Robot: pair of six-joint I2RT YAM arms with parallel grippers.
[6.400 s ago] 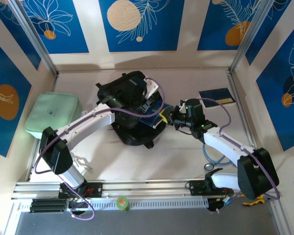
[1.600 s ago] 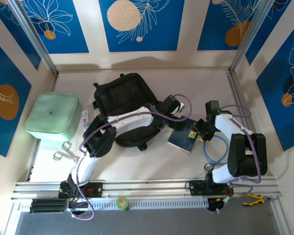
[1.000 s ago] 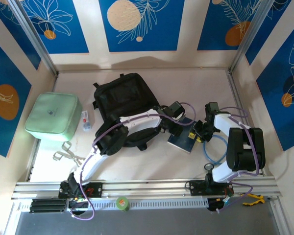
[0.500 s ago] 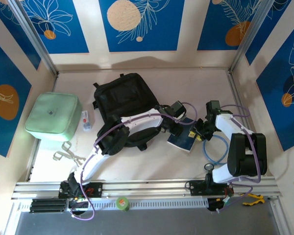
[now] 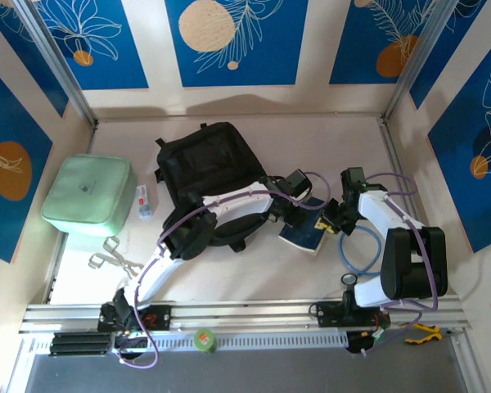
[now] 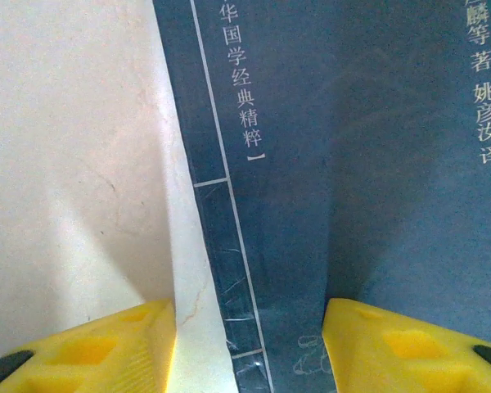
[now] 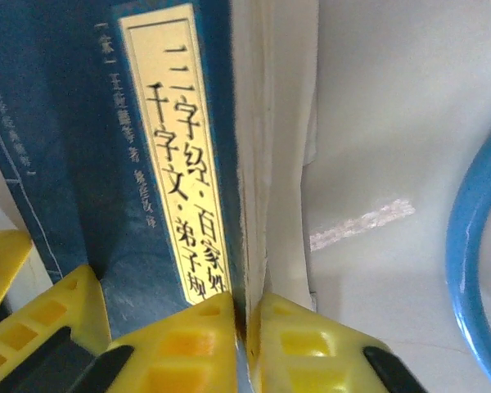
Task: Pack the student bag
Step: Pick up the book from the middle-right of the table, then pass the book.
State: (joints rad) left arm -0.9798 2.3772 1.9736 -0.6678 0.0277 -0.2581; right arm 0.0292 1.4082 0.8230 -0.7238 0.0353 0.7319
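The student bag [image 5: 204,160], a black backpack, lies at the back centre of the table. A blue book [image 5: 304,236] rests on the table to its right, between my two grippers. My left gripper [image 5: 291,214] [image 6: 250,348] hangs low over the book [image 6: 352,164], open, with its yellow fingers [image 6: 90,348] on either side of the book's left edge. My right gripper [image 5: 328,223] [image 7: 245,336] is shut on the book [image 7: 82,164], pinching the cover's edge next to the yellow title label [image 7: 176,164]; the white pages [image 7: 286,164] lie just beside it.
A pale mint-green bag [image 5: 90,195] sits at the far left, with a small tube [image 5: 144,201] and scissors [image 5: 110,258] near it. A blue cable ring [image 5: 362,250] [image 7: 483,270] lies right of the book. A green tape roll [image 5: 204,339] rests on the front rail.
My right gripper's jaws have closed onto the book's cover edge. The left gripper has narrowed a little over the book and barely moved.
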